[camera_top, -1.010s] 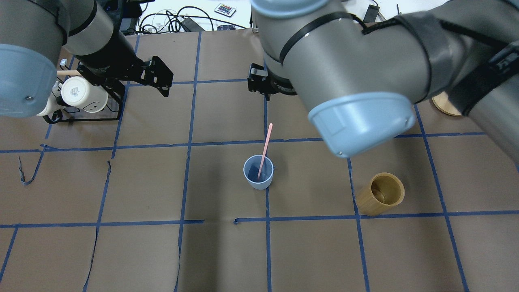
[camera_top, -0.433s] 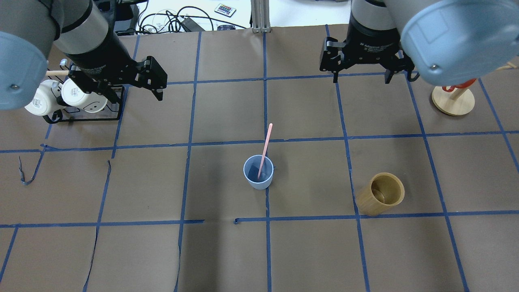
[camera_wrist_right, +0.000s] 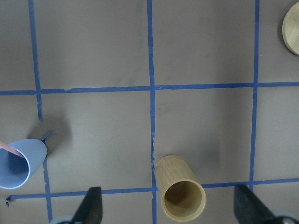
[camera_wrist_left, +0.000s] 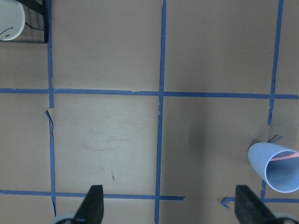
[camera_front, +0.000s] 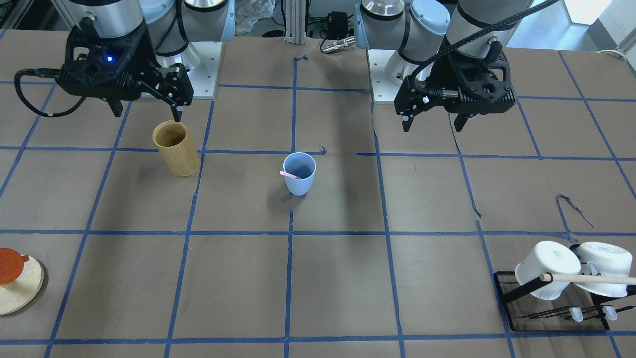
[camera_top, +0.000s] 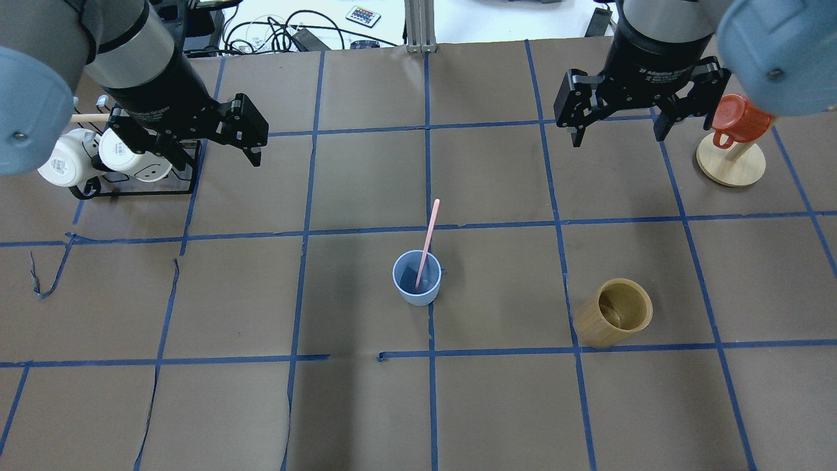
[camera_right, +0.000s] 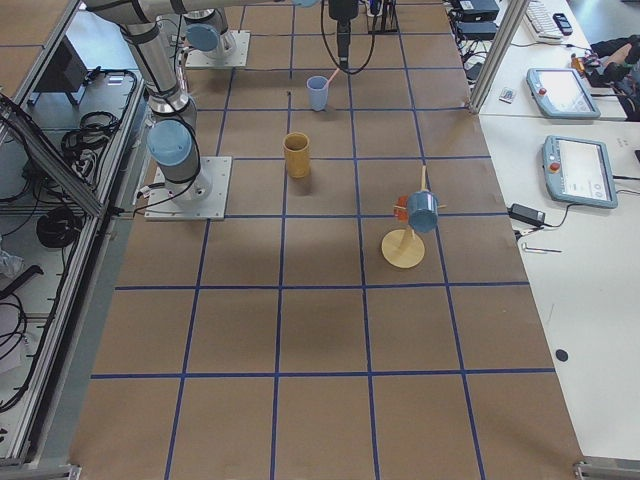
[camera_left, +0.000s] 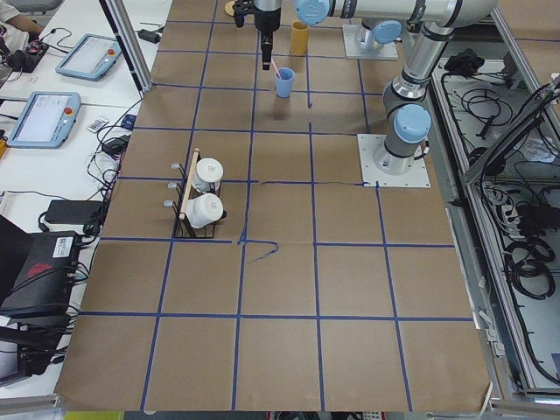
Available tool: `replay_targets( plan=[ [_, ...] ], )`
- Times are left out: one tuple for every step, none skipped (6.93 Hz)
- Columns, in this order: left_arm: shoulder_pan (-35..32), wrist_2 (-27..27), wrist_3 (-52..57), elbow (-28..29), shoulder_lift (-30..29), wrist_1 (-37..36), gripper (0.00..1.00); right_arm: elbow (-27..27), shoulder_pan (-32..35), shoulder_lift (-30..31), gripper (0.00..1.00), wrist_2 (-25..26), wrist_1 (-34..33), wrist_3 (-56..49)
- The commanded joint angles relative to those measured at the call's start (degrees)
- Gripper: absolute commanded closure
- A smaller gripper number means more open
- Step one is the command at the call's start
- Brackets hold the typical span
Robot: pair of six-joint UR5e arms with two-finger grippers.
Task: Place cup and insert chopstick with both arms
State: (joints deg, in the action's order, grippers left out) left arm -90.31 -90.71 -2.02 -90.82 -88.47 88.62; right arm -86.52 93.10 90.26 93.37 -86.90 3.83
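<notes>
The light blue cup (camera_top: 416,286) stands upright near the table's middle, also in the front view (camera_front: 299,174). One pale pink chopstick (camera_top: 428,242) leans in it, its top tilted toward the far side. It also shows in the left wrist view (camera_wrist_left: 285,157). My left gripper (camera_top: 212,157) is open and empty, hovering at the back left, far from the cup. My right gripper (camera_top: 618,137) is open and empty, hovering at the back right. In the right wrist view the cup (camera_wrist_right: 18,163) sits at the lower left.
A tan bamboo cylinder (camera_top: 614,320) stands right of the cup. A black rack with white mugs (camera_top: 124,157) is at the back left under my left arm. A round wooden stand (camera_top: 730,160) with a red mug (camera_top: 735,121) is at the back right.
My right arm has swung from over the table's middle to the back right, its gripper still open. My left gripper has shifted slightly. The cup and chopstick have not moved.
</notes>
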Motion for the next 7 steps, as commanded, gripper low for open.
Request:
replay_targets(
  plan=[
    [0.0, 0.0, 0.1, 0.0, 0.0, 0.0, 0.0, -0.2, -1.3, 1.7, 0.0, -1.5, 4.8, -2.0],
    [0.0, 0.0, 0.1, 0.0, 0.0, 0.0, 0.0, -0.2, -2.7, 1.8, 0.0, -1.5, 5.0, -4.7],
    [0.0, 0.1, 0.1, -0.1, 0.0, 0.0, 0.0, -0.2, -3.7, 2.5, 0.0, -0.7, 5.2, -6.4],
    [0.0, 0.1, 0.1, -0.1, 0.0, 0.0, 0.0, -1.3, -4.3, 3.6, 0.01, -1.3, 6.4, -6.1],
    [0.0, 0.1, 0.1, -0.1, 0.1, 0.0, 0.0, -2.9, -4.4, 4.3, 0.01, -1.3, 5.9, -6.0],
    [0.0, 0.1, 0.1, -0.2, 0.1, 0.0, 0.0, -3.0, -4.6, 4.3, 0.01, -1.4, 6.3, -7.1],
    [0.0, 0.1, 0.1, -0.3, 0.1, 0.0, 0.0, -3.0, -4.7, 4.3, 0.0, -1.4, 5.9, -9.6]
  ],
)
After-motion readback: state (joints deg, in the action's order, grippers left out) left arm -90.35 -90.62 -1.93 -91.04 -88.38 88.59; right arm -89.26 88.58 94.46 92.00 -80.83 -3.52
